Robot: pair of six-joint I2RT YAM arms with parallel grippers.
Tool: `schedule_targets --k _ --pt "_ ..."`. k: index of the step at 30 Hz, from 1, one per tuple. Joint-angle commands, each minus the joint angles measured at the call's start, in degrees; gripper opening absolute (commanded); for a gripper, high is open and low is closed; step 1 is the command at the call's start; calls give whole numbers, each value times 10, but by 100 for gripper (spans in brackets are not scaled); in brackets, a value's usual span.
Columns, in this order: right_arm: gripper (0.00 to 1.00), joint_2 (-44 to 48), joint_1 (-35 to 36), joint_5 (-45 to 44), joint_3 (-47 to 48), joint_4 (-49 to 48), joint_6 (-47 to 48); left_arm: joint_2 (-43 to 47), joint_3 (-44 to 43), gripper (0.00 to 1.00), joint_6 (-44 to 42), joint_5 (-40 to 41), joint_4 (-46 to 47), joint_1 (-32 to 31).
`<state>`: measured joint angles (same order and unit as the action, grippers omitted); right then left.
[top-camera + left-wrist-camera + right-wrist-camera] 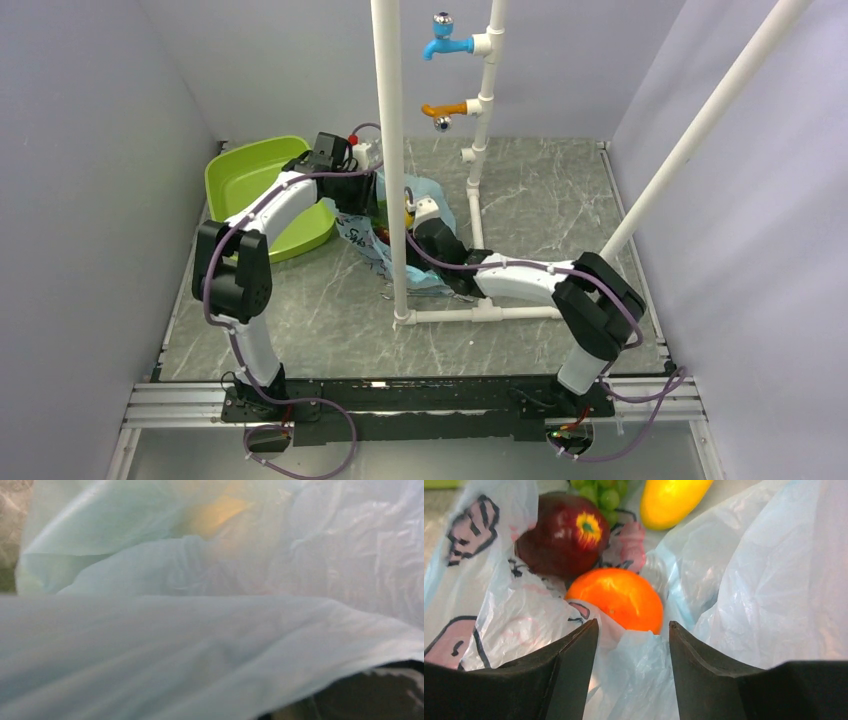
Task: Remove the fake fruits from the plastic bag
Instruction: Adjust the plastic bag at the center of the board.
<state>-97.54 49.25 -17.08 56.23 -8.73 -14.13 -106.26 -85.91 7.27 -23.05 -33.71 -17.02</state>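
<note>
The light-blue plastic bag (pixel 362 240) lies mid-table with its mouth open. In the right wrist view the bag (pixel 769 575) holds the orange round fruit (pixel 616 597), the dark red-purple round one (pixel 559 535), the green grape bunch (pixel 604 495) and the yellow oblong one (pixel 671 497). My right gripper (pixel 633 627) is open inside the bag mouth, with a fold of plastic between its fingers (pixel 574 665) and the orange fruit just ahead. My left gripper (pixel 352 190) is at the bag's far left edge. Bag plastic (pixel 200 645) covers its camera, so its jaws are hidden.
A lime-green tray (pixel 250 175) sits at the back left beside the left arm. A white pipe post (pixel 390 150) stands right in front of the bag, with a base pipe (pixel 480 313) on the table. Blue (pixel 445 45) and orange (pixel 445 108) taps hang at the back.
</note>
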Motion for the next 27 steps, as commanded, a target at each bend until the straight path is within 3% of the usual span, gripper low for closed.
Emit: schedule_targets --k 1,3,8,11,14,18,22,27 --pt "58 26 19 39 -53 -59 -47 32 -23 45 -18 37 -24 -1" --pt "56 25 26 40 -79 -77 -65 48 -16 49 -24 38 -20 -1" --pt "53 43 33 58 -124 -119 -99 121 22 70 -51 -17 28 -1" --pt "64 58 35 63 -113 -99 -92 173 53 78 -47 -57 56 -1" --pt "77 79 31 57 -77 -43 -69 212 71 82 -35 -94 59 -3" --pt "87 105 16 66 -49 3 -62 247 93 83 35 -110 44 2" --pt "91 127 -10 97 -58 -2 -74 272 116 95 97 -140 35 3" --pt "94 130 -45 152 -65 -14 -97 319 155 93 154 -157 59 8"
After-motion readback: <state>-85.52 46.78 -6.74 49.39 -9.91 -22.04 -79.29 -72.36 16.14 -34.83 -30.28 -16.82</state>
